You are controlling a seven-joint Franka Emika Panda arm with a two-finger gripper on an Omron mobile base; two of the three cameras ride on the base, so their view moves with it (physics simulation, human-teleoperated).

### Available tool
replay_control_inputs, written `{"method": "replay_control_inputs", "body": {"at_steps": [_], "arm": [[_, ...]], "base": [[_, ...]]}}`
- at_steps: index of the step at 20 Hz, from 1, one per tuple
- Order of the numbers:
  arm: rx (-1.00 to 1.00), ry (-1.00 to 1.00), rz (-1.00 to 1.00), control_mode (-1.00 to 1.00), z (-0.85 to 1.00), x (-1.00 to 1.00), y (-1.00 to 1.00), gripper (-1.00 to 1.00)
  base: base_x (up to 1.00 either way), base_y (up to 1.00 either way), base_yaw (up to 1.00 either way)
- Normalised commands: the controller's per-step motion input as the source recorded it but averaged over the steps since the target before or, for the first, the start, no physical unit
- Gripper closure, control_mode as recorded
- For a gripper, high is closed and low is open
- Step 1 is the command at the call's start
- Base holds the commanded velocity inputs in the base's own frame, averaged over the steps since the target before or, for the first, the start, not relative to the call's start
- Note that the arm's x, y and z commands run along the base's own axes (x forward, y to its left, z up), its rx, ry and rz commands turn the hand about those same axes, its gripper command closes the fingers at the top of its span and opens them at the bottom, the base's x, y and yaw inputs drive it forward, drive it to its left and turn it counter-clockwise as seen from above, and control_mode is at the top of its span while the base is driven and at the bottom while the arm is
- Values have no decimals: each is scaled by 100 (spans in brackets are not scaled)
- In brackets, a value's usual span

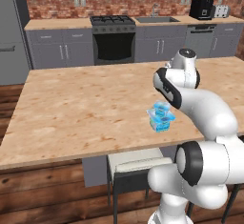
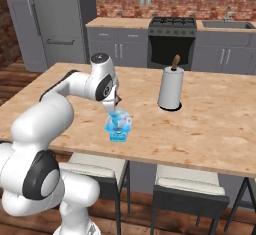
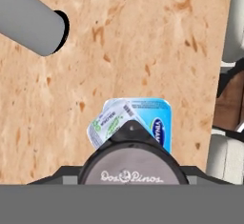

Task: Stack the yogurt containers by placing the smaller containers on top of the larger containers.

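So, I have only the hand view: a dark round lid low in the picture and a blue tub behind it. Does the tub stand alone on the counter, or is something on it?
Observer: It does not stand alone. From the base cameras, the blue tub has a paler translucent cup on top of it.
Operator: And the grey tube in my upper corner?
Observer: That is an upright paper roll with a brown tip. It stands apart from the stack, farther in on the counter.
Operator: Where is the gripper relative to the stack?
Observer: The gripper hangs directly above the stack. I cannot tell whether it touches the stack.
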Motion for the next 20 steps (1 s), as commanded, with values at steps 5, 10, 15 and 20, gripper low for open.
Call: {"method": "replay_control_inputs", "body": {"at_steps": [5,10,15,20], "arm": [[0,0,0,-100,-4,3,-1,100],[0,0,0,-100,-3,1,0,100],[0,0,0,-100,-5,1,0,100],[0,0,0,-100,-9,0,0,100]], "base": [[0,0,0],[0,0,0],[0,0,0],[0,0,0]]}}
